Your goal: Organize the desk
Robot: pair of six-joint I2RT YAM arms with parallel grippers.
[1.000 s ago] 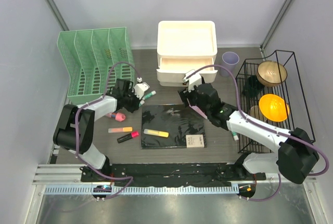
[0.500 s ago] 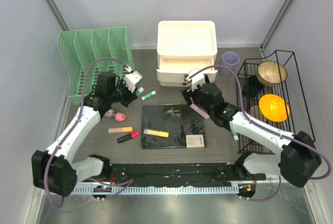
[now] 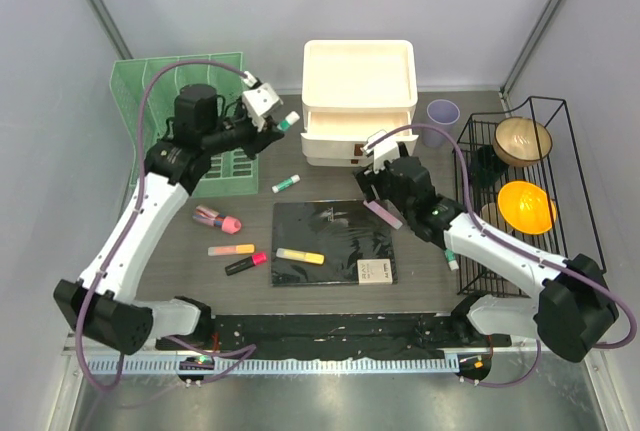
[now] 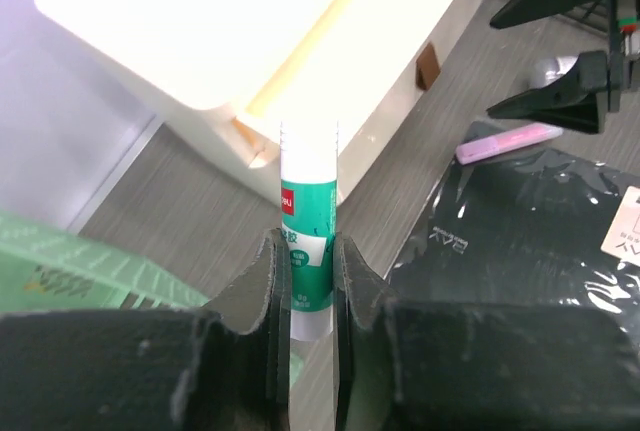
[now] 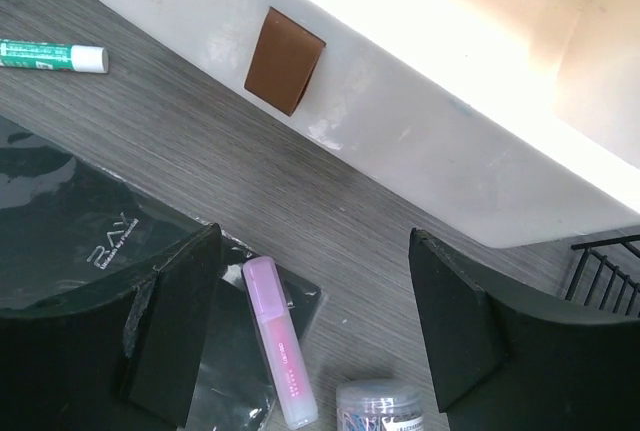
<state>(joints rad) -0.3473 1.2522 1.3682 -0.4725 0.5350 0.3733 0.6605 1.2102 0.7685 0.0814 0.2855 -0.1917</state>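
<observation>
Two tools over your wood-grain bench [image 3: 240,296], grey walls [image 3: 300,1] around: left tool [image 4: 305,251] held high, clamped on a green glue stick [image 4: 307,201]; right tool [image 5: 315,251] low, spread wide, empty.

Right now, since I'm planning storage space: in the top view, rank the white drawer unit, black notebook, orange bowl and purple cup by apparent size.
white drawer unit (taller, so nearer the camera)
black notebook
orange bowl
purple cup

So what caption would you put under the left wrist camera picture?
Left gripper clamps a green-and-white glue stick above the desk, white drawer unit ahead.
</observation>
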